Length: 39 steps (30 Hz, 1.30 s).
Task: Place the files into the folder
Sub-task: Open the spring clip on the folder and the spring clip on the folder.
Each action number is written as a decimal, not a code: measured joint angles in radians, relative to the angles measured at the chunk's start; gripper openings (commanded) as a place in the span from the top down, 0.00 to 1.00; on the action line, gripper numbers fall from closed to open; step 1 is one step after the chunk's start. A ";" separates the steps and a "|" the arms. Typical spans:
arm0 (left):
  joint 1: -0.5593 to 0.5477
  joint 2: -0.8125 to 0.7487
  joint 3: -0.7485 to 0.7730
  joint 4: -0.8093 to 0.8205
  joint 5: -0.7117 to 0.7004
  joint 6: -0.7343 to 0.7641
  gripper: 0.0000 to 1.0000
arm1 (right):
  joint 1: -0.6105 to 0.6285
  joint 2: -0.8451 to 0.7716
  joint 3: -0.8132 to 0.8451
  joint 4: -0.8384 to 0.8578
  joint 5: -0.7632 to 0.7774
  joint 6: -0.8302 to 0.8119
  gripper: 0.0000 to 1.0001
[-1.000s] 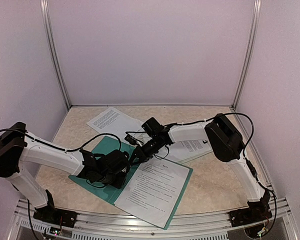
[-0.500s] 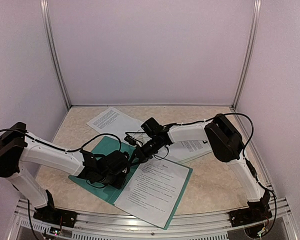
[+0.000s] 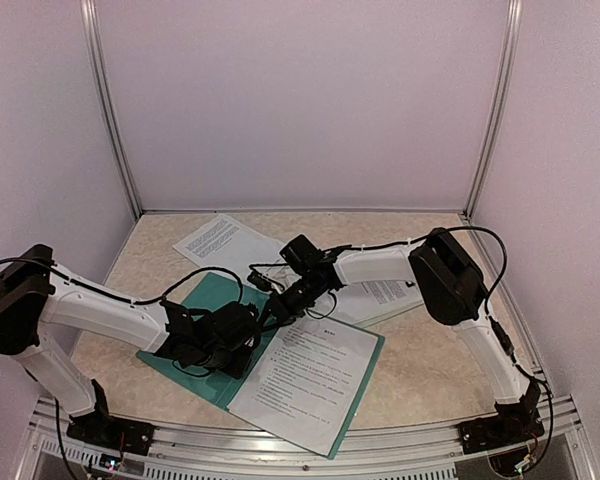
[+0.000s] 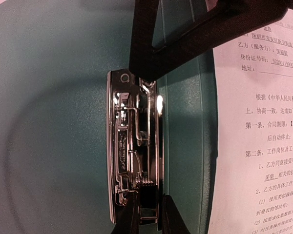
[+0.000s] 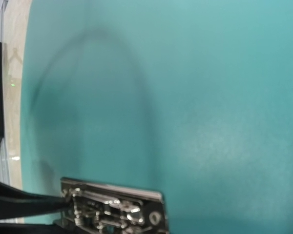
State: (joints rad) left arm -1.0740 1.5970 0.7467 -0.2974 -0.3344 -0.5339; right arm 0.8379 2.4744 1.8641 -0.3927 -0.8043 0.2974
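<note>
Lying open, folder (image 3: pixel 202 291) with printed sheet (image 3: pixel 308 382) inside, silver clip (image 4: pixel 135 146)

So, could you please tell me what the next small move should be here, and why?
Probably the right fingers, closed at one end of the clip, should lever it open while the left fingers hold its other end. The printed sheet lies on the folder with its edge beside the clip, not under it.
</note>
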 measured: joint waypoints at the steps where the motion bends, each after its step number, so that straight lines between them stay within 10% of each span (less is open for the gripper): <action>1: 0.000 0.000 0.000 0.000 0.000 0.000 0.97 | 0.000 0.002 0.004 -0.003 0.000 -0.002 1.00; 39: -0.012 0.013 0.000 0.014 -0.016 0.093 1.00 | 0.001 0.015 -0.004 0.071 -0.023 0.057 1.00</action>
State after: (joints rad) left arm -1.0863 1.6100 0.7471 -0.2832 -0.3500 -0.4404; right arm 0.8387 2.4897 1.8603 -0.3214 -0.8268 0.3546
